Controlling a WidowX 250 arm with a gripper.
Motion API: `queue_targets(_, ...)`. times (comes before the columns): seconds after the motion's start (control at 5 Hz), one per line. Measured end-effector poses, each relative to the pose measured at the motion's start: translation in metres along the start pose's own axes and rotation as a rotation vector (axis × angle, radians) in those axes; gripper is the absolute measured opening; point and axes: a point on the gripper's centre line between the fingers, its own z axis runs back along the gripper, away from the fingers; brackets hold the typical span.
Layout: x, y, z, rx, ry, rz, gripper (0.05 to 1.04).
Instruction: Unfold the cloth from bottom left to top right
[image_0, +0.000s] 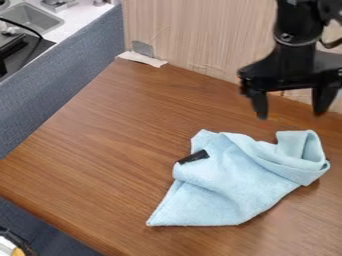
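We are hanging our gripper (290, 113) above the desk (100, 145) near its back edge, fingers spread apart; the light blue cloth (224, 180) is lying partly folded, well apart from the back left corner.

Rumpled light-blue terry cloth (227, 185) was plain; its strip-shaped tag (194, 157) was black. Flat wooden tabletop (100, 140) was brown, streaky grain. Wood-look wall panel (200, 30) was beige, fine-streaked. Two-finger gripper (290, 115) was black.

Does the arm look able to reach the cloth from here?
Likely yes: the arm hangs near the far side of the cloth, jaws apart and pointing down, with nothing visible in the way.
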Motion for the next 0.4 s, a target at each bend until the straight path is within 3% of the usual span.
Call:
queue_targets(0.2, -0.0182, 0.0257, 0.012, 0.078, 0.037, 0.075, 1.0)
queue_targets(0.4, -0.0164, 0.0273, 0.0133, 0.078, 0.033, 0.088, 1.0)
